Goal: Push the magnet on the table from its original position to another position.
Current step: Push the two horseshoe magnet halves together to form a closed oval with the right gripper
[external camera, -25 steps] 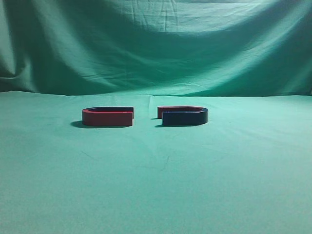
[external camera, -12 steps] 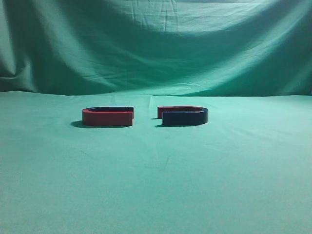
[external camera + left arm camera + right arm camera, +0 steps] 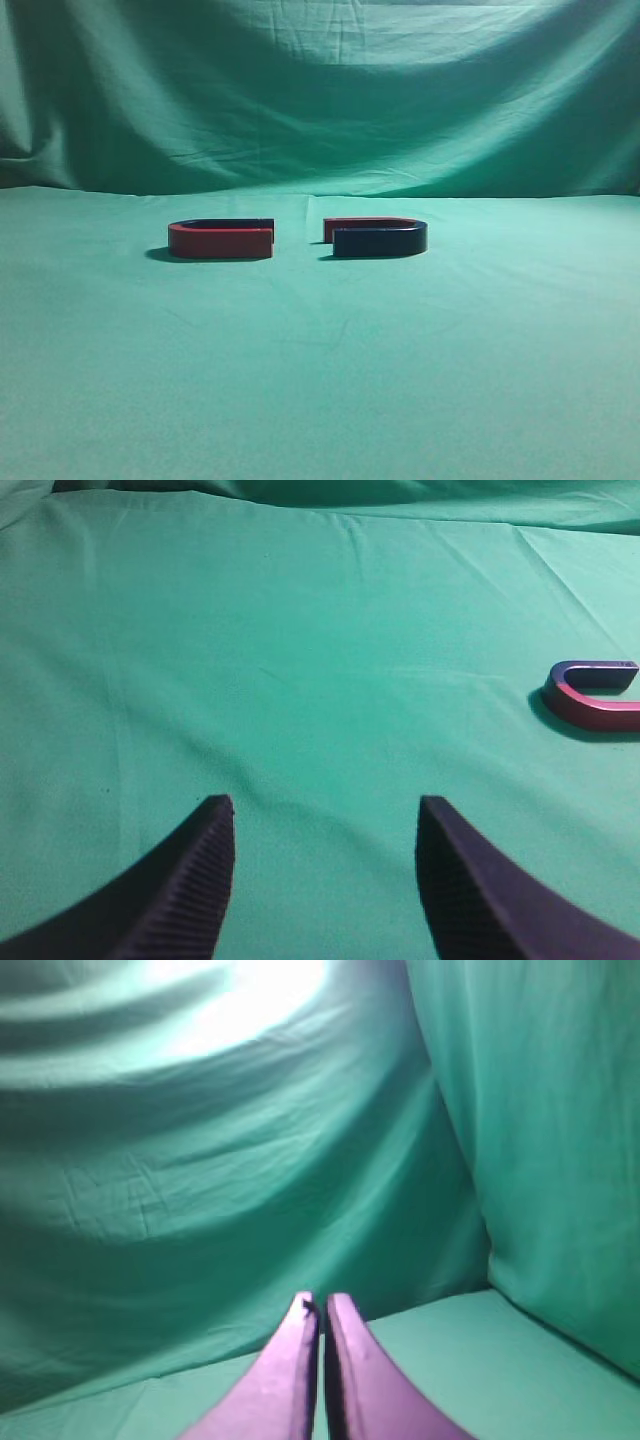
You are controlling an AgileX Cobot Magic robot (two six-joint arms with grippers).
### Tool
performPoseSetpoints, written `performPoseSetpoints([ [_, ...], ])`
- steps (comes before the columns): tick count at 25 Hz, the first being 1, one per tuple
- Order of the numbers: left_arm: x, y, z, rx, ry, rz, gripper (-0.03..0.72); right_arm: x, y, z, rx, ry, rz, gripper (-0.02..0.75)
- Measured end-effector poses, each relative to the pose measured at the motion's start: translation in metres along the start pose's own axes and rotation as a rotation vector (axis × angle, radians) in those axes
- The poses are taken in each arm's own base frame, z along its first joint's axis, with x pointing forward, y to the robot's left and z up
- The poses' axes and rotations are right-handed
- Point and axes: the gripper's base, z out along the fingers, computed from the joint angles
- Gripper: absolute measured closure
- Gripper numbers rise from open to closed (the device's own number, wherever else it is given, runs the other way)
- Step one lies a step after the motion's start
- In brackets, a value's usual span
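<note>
Everywhere green cloth (image 3: 320, 380); two magnets (image 3: 221, 239) apart; left gripper (image 3: 325, 815) spread, right gripper (image 3: 321, 1305) closed empty.

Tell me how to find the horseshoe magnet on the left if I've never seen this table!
Look at the green cloth-covered table in front of the draped green cloth backdrop. Two flat-lying horseshoe magnets sit side by side near its middle, open ends facing each other across a gap. The left horseshoe magnet shows a red side, while the right horseshoe magnet shows a dark blue one.
</note>
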Motion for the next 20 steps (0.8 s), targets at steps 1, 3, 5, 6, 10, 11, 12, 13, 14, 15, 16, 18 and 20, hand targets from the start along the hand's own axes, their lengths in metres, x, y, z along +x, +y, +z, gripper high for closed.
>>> performPoseSetpoints([
  [1,0.000,0.000,0.000,0.000,0.000,0.000,0.316,-0.004,0.001,0.000,-0.003,-0.001,-0.005,0.738],
  [3,0.000,0.000,0.000,0.000,0.000,0.000,0.316,-0.021,0.006,0.001,-0.015,0.004,-0.045,0.738],
  [5,0.000,0.000,0.000,0.000,0.000,0.000,0.316,-0.034,0.010,0.005,-0.012,0.063,-0.085,0.738],
  [6,0.000,0.000,0.000,0.000,0.000,0.000,0.316,-0.038,0.012,0.010,-0.003,0.130,-0.098,0.738],
  [10,0.000,0.000,0.000,0.000,0.000,0.000,0.316,-0.038,0.013,0.033,0.038,0.396,-0.113,0.738],
  [11,0.000,0.000,0.000,0.000,0.000,0.000,0.316,-0.035,0.013,0.040,0.051,0.483,-0.109,0.738],
  [12,0.000,0.000,0.000,0.000,0.000,0.000,0.316,-0.036,0.014,0.046,0.059,0.549,-0.091,0.738],
  [13,0.000,0.000,0.000,0.000,0.000,0.000,0.316,-0.035,0.015,0.052,0.070,0.638,-0.069,0.738],
  [14,0.000,0.000,0.000,0.000,0.000,0.000,0.316,-0.033,0.016,0.059,0.080,0.723,-0.053,0.738],
  [15,0.000,0.000,0.000,0.000,0.000,0.000,0.316,-0.032,0.016,0.065,0.089,0.793,-0.043,0.738],
  [16,0.000,0.000,0.000,0.000,0.000,0.000,0.316,-0.032,0.017,0.070,0.095,0.847,-0.038,0.738],
  [18,0.000,0.000,0.000,0.000,0.000,0.000,0.316,-0.030,0.017,0.083,0.105,0.938,-0.037,0.738],
  [20,0.000,0.000,0.000,0.000,0.000,0.000,0.316,-0.028,0.019,0.093,0.090,1.034,-0.049,0.738],
])
